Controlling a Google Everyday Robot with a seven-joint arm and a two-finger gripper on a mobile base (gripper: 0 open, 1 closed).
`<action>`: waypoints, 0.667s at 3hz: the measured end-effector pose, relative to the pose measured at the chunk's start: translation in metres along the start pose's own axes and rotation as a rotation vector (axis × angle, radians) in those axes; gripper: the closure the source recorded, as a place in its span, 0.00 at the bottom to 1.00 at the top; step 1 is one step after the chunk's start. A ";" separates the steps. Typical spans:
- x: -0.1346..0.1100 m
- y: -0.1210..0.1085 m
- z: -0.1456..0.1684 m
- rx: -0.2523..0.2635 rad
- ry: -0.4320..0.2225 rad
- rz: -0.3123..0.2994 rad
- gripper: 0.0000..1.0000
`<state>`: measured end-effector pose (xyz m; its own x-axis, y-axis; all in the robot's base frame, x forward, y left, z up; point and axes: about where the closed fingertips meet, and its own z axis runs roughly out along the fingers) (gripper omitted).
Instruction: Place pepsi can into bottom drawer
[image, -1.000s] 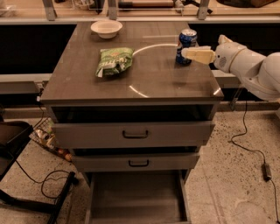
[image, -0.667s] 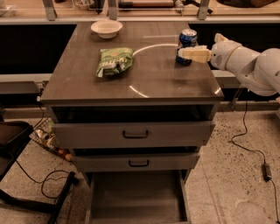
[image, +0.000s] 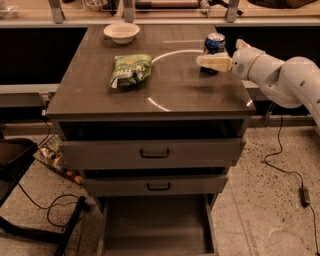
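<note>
From my remote seat, the pepsi can (image: 215, 43) stands upright on the cabinet top (image: 175, 97), near the right rear corner and at the right end of the bright curved reflection on the surface. The gripper (image: 206, 60) is level with the lower half of the can, reaching in from the right on the white arm (image: 280, 80). Its cream tip crosses in front of the can's base. It is wide open, not clenched on the can.

The bottom drawer (image: 111, 227) is pulled well out at the foot of the cabinet, with its plain grey floor in view, well below and forward of the can. Above it, the middle drawer (image: 157, 186) and the top drawer (image: 152, 152) each show a dark handle. Both stand slightly forward of the frame, with a dark gap over each.

Elsewhere on the top, a green snack bag (image: 131, 69) lies left of centre, well apart from the can, and a white bowl (image: 121, 32) sits near the rear left edge.

On the speckled floor to the right, a black cable (image: 280, 167) runs to a small power brick (image: 303, 195). At lower left there is a dark chair base (image: 20, 200) with loose wire beside it.
</note>
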<state>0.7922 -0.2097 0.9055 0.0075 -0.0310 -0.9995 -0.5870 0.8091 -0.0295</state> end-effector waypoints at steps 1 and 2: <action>0.005 0.005 0.008 -0.013 -0.001 0.004 0.19; 0.008 0.008 0.014 -0.019 -0.002 -0.007 0.42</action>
<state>0.7986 -0.1950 0.8973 0.0135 -0.0352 -0.9993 -0.6018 0.7978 -0.0362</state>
